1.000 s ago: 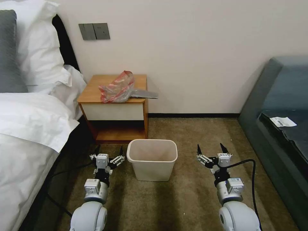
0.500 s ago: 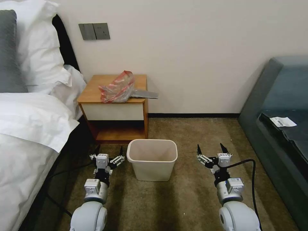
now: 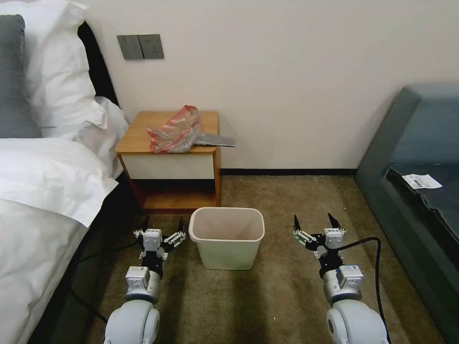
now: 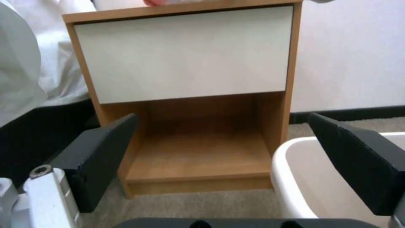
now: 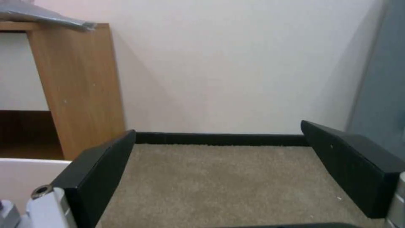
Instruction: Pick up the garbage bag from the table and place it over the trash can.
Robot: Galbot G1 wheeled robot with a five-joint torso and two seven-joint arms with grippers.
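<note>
The garbage bag (image 3: 174, 130), crumpled clear-grey plastic with red bands, lies on the wooden table (image 3: 138, 136) against the wall; a grey corner of it (image 5: 42, 14) hangs past the table's right edge. The cream trash can (image 3: 226, 236) stands on the carpet in front of the table, nothing inside it. My left gripper (image 3: 162, 222) hovers low just left of the can, open, facing the table's lower shelf (image 4: 198, 155). My right gripper (image 3: 313, 220) is open to the can's right, over bare carpet. Both hold nothing.
A bed with white linen (image 3: 43, 191) fills the left side, close to the left arm. A dark grey sofa (image 3: 420, 181) with a paper slip (image 3: 421, 181) borders the right. Black cables (image 3: 377, 267) run on the carpet by both arms.
</note>
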